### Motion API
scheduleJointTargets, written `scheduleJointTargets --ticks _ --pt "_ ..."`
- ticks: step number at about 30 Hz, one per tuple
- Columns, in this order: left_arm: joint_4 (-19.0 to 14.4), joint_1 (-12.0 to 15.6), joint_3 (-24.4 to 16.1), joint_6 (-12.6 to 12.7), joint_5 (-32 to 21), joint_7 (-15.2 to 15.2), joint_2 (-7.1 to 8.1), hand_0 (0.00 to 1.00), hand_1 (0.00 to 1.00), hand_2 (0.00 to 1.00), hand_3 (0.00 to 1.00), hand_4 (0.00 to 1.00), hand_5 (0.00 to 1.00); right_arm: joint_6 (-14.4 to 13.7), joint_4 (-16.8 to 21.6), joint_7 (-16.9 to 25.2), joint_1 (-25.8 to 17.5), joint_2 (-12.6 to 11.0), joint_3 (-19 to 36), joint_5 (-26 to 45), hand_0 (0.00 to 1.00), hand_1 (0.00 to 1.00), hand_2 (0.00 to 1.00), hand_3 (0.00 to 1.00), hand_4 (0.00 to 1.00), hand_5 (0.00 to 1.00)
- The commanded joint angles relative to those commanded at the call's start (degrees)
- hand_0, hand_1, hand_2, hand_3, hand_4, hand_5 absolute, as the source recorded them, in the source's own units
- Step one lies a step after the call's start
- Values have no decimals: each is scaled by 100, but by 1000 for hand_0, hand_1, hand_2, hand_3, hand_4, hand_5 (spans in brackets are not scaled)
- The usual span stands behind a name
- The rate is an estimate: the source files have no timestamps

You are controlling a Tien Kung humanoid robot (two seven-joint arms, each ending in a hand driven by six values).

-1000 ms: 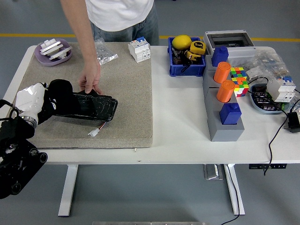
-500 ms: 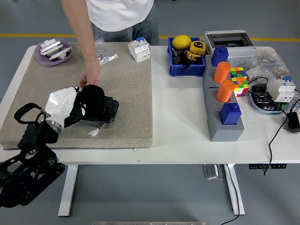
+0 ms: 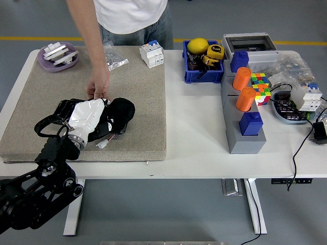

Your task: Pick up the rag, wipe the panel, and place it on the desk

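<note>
My left hand [image 3: 104,120] is shut on a black rag [image 3: 120,109] and presses it on the right end of the dark panel [image 3: 64,109], which lies on the beige mat [image 3: 138,97]. Most of the panel is hidden under my hand and the rag; its left end shows by my wrist. A person's hand [image 3: 98,88] rests on the panel's far edge and holds it. A small white connector on wires [image 3: 102,143] sticks out at the panel's near side. My right hand is not in view.
A purple dish with white parts [image 3: 57,55], a plastic bag [image 3: 114,56] and a white breaker [image 3: 152,53] sit at the mat's far edge. To the right stand a blue bin [image 3: 203,64], a grey block with orange cylinders [image 3: 244,115], a colour cube [image 3: 259,86] and cables.
My left hand has slid the rag from the panel's left end to its right end. The person's hand has stayed on the panel's far edge.
</note>
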Motion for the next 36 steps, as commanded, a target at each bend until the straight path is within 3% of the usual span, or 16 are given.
scheduleJointTargets --ticks 10,34,36 --pt "133 45 -73 20 45 15 -11 283 442 549 487 142 2 -4 4 -3 -2 -2 -4 -3 747 623 625 561 915 421" --pt "1049 250 -1326 80 348 60 67 285 444 547 496 187 2 -7 6 -13 -11 -2 39 -30 747 624 625 561 917 421" --pt "1131 300 -1571 102 383 61 35 285 444 547 496 187 2 -7 10 -14 -13 -4 49 -38 747 624 625 561 917 421"
